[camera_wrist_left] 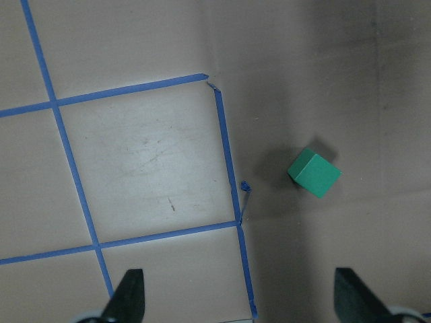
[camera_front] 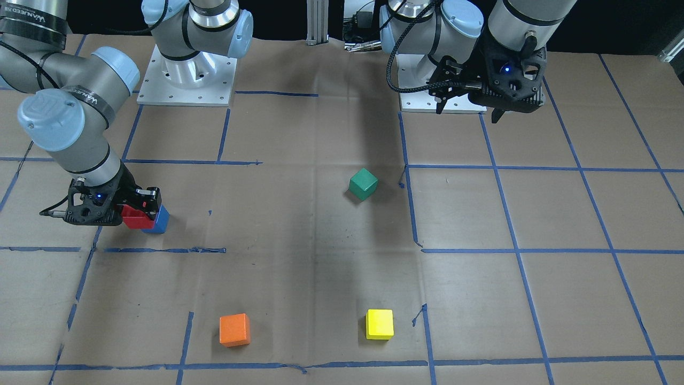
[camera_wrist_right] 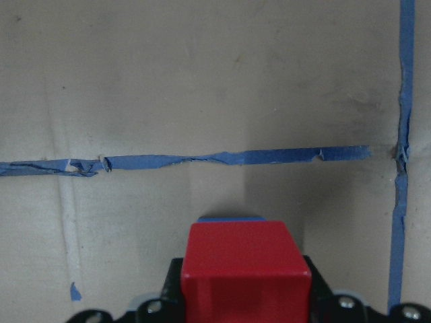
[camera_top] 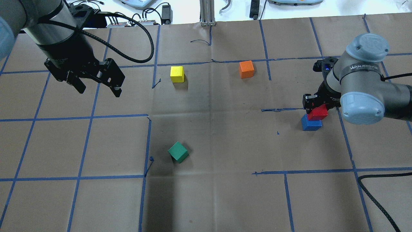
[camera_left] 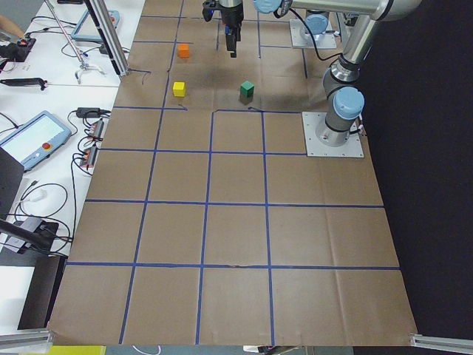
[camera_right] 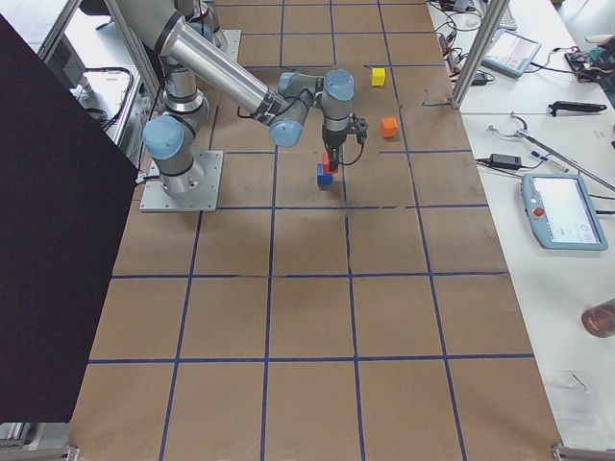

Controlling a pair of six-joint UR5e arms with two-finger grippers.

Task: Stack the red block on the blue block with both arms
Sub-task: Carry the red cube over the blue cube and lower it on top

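My right gripper (camera_front: 140, 209) is shut on the red block (camera_front: 135, 218), gripping its sides. The red block (camera_top: 318, 112) is over the blue block (camera_top: 311, 124) and offset toward one edge; I cannot tell whether the two touch. In the right wrist view the red block (camera_wrist_right: 246, 261) fills the bottom centre, and only a thin strip of the blue block (camera_wrist_right: 231, 219) shows past its far edge. My left gripper (camera_top: 99, 91) hangs high over the other half of the table. It is open, with nothing between its fingers (camera_wrist_left: 129, 294).
A green block (camera_top: 178, 152) lies tilted near the table's middle, also in the left wrist view (camera_wrist_left: 314, 173). A yellow block (camera_top: 177, 74) and an orange block (camera_top: 246, 69) sit toward the far edge. Blue tape lines grid the brown paper.
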